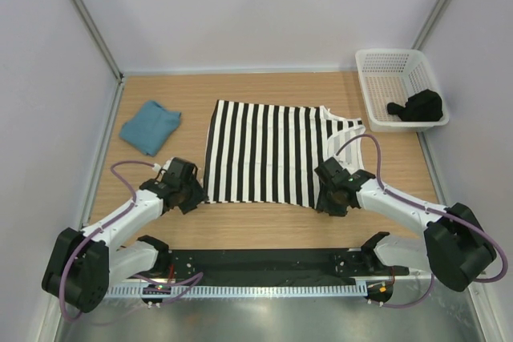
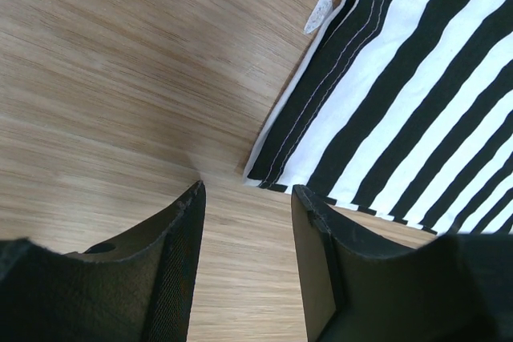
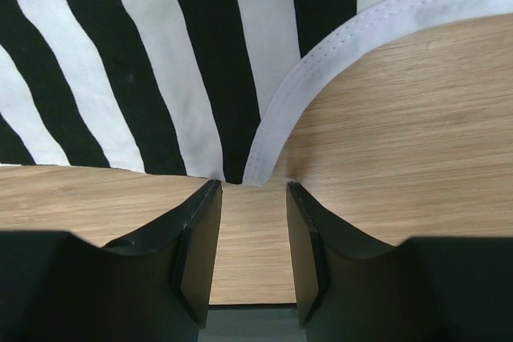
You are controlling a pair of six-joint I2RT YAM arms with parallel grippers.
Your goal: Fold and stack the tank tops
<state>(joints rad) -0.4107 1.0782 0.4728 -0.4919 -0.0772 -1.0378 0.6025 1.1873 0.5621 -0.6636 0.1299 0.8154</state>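
Striped tank top [image 1: 268, 152]: soft cloth, black and white stripes, spread flat at centre of overhead frame on wood-grain counter [image 1: 264, 226]. White stitched trim [image 3: 321, 78] edges armhole. Small pale tab [image 2: 317, 14] at hem, print illegible.
Teal tank top [image 1: 150, 126]: plain, folded, upper left.
White plastic mesh basket [image 1: 383, 66], upper right, holds dark lump [image 1: 417, 107].
Left hand [image 2: 246, 191] at cloth's lower-left hem corner, right hand [image 3: 252, 188] at lower-right armhole edge. Each of the 2 about half open, black fingers apart, gripping nothing.
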